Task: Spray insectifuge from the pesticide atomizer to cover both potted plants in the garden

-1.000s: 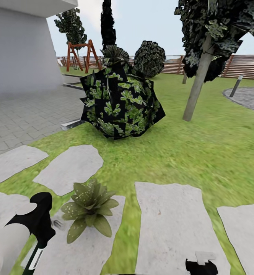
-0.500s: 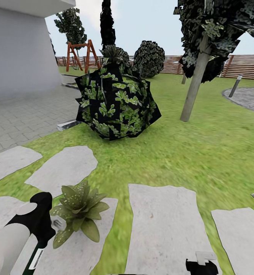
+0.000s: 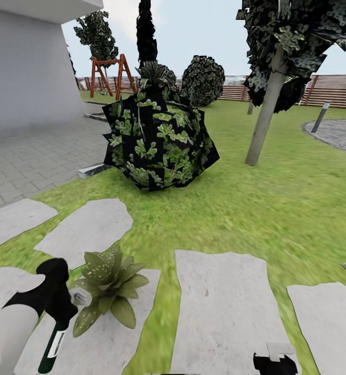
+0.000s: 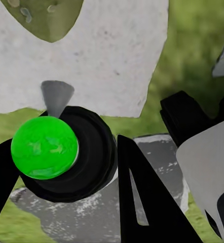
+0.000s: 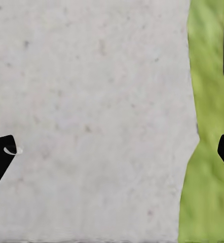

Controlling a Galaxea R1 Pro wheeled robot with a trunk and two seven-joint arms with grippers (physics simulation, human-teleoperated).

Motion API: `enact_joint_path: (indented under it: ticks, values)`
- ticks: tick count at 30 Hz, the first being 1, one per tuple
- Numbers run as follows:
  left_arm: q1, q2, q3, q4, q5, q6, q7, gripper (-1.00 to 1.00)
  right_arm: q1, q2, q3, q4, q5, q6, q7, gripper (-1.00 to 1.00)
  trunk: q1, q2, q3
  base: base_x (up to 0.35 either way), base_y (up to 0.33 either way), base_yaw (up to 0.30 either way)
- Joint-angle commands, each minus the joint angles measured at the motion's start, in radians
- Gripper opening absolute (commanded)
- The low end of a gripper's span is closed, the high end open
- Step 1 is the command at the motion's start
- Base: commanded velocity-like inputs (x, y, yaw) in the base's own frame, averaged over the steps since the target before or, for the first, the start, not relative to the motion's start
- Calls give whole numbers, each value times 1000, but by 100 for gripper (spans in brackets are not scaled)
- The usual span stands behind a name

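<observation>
Bottle (image 3: 54,341) in the left gripper (image 3: 61,307), low at the head view's left, dark body and white label hanging down, pale nozzle just touching or nearly touching the leaves of the plant (image 3: 106,285). From the left wrist view, looking down on the round dark bottle (image 4: 66,152), green-topped here, black fingers (image 4: 142,197) flanking it; jaws closed on it, by the look of things. Plant sitting at the edge of a stone (image 3: 110,333), a bit of leaf (image 4: 48,17) in the wrist view too.

Handling, as a guess: light, rigid, smooth-sided, so apt to slip or twist in a two-finger pinch. Best gripped around the body near the top, nozzle left free and aimed out. Little risk of breakage; more risk of swinging off target.

Left arm (image 3: 11,333) reaching forward and inward from the lower left corner, white forearm, black wrist bent down toward the plant. Right gripper (image 3: 274,359) low at the bottom edge, over a stone (image 3: 230,307), holding nothing. In the right wrist view, two dark fingertips (image 5: 0,157) at opposite edges, well apart, bare stone (image 5: 91,116) and a strip of grass (image 5: 208,126) between.

Only one small rosette here; big dark bush (image 3: 160,138) beyond on the lawn, not a target.
</observation>
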Motion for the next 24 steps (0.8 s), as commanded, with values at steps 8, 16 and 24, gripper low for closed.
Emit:
enact_joint_path:
  ticks: [8,16,24]
  values:
    - [0,2,3,-16,-10,11,-10,-100,-1,4,-8,1,10,-4,-3,100,-1,0,-1,-243,0,188]
    - [0,-2,1,-40,-11,14,-10,-100,-1,4,-8,1,10,-4,-3,100,-1,0,-1,-11,0,245]
    - [-5,-13,0,-42,-9,18,-10,-100,-1,4,-8,1,10,-4,-3,100,-1,0,-1,95,-137,16]
